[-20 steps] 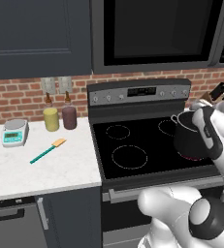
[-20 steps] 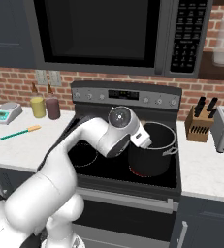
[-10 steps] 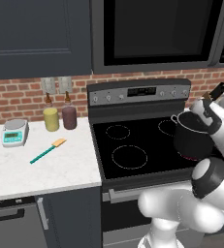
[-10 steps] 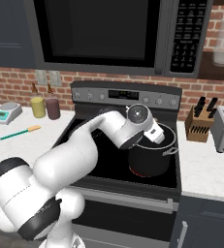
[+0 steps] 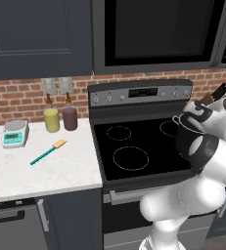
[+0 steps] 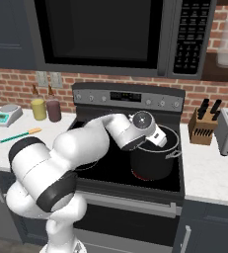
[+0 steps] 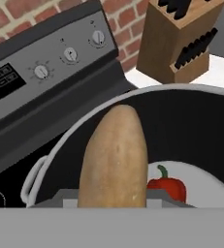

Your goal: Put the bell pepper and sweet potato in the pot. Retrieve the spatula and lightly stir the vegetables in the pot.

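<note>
**Sweet potato poised over the pot**

Left base view: the pot [image 5: 188,139] stands on the right side of the stove [image 5: 134,146], and the white arm curls up in front of it, covering most of its dark wall. The hand sits at the rim, so I take this as the drop-in step for the second vegetable. Out on the desk [image 5: 36,171] the spatula [image 5: 47,152] lies flat, teal handle toward me, well apart from the stove; it is untouched, waiting for the stirring part. The yellow canister [image 5: 51,120] and maroon canister [image 5: 70,118] stand side by side against the brick, with the kitchen scale [image 5: 13,133] just to their left. The pot's right edge is cut off by the arm.

Right base view: the gripper [image 6: 160,140] leans in over the pot's near rim, pointed down into it. The fingers themselves are hidden behind the wrist here, and I cannot see what is inside the pot. A knife block [image 6: 203,126] stands on the desk just right of the stove.

Hand view: the sweet potato [image 7: 114,157] rises straight along the camera's line, its lower end lost at the bottom edge, where the fingers would be. Held so steadily above the opening, it looks clamped between them, though the contact itself is out of sight. Below it, the bell pepper [image 7: 168,187] already rests on the pot's pale floor, partly covered by the tuber.
</note>
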### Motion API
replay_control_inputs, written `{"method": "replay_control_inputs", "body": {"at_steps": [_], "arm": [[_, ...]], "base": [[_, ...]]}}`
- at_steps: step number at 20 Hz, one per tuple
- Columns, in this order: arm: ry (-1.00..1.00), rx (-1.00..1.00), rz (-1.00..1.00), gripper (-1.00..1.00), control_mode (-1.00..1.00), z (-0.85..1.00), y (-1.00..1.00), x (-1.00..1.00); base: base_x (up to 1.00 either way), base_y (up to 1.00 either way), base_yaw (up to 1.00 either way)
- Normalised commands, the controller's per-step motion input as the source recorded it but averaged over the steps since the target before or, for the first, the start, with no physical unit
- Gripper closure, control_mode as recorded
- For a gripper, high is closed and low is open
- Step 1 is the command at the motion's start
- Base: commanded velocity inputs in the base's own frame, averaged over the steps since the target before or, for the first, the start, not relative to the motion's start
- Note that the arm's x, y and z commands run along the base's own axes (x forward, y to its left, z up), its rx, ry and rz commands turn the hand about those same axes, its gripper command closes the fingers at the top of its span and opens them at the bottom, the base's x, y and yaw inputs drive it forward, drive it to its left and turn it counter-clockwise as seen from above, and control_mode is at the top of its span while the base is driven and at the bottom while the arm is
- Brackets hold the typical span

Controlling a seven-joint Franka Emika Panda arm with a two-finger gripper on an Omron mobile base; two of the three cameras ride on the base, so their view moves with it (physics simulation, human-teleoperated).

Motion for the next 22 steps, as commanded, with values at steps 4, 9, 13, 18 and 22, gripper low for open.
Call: {"method": "replay_control_inputs", "body": {"at_steps": [4,9,13,18,22], "arm": [[0.01,-0.08,0.06,1.00,-1.00,-0.22,0.00,0.25],[0.00,-0.08,0.06,1.00,-1.00,-0.05,-0.03,0.10],[0.00,-0.09,0.05,1.00,-1.00,-0.07,-0.01,0.14],[0.03,-0.09,0.04,1.00,-1.00,-0.13,0.00,0.17],[0.05,-0.09,0.03,1.00,-1.00,-0.05,-0.03,0.07]], "base": [[0.00,0.00,0.00],[0.00,0.00,0.00],[0.00,0.00,0.00],[0.00,0.00,0.00],[0.00,0.00,0.00]]}}
